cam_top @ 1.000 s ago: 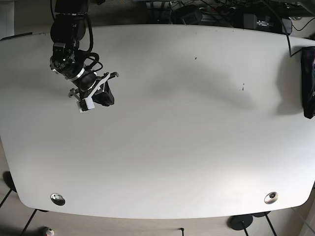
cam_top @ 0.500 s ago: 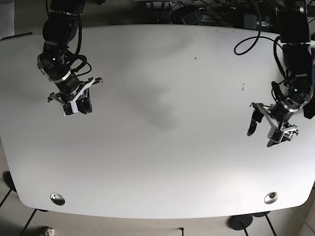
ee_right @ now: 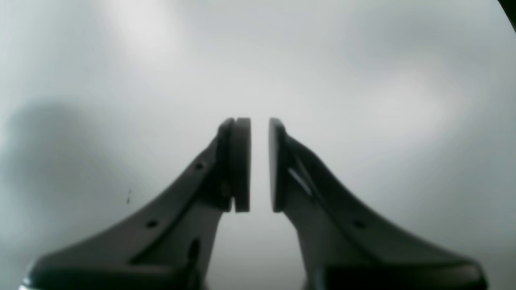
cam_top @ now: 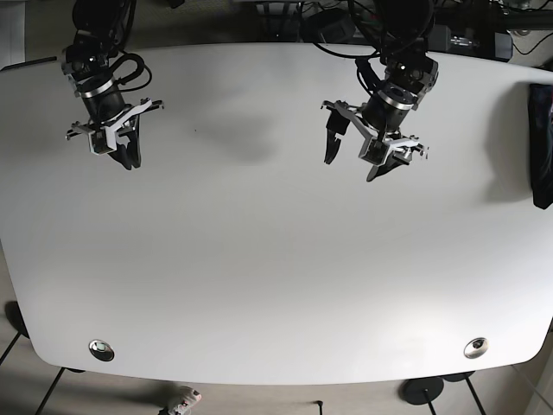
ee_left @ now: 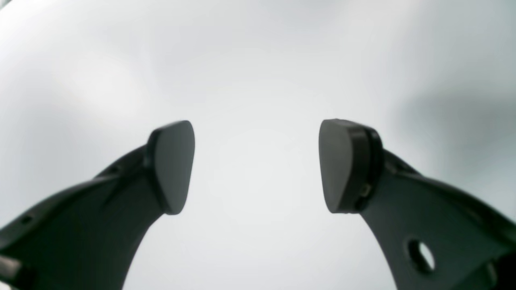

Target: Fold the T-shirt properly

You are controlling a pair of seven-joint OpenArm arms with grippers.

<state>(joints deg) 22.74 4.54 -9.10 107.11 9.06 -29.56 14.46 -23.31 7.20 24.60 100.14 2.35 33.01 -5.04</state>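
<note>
No T-shirt lies on the white table. A dark object hangs at the table's far right edge; I cannot tell whether it is the shirt. My left gripper hovers over the upper middle of the table, open and empty. In the left wrist view its pads stand wide apart over bare white surface. My right gripper is at the upper left. In the right wrist view its pads are almost together with a thin gap and nothing between them.
Cables and dark equipment lie beyond the table's far edge. Two round metal fittings sit near the front edge, one at the left and one at the right. Floor and chair legs show below the front edge.
My left arm has swung from the table's right side to the upper middle, still open. My right arm has moved up and toward the far left corner.
</note>
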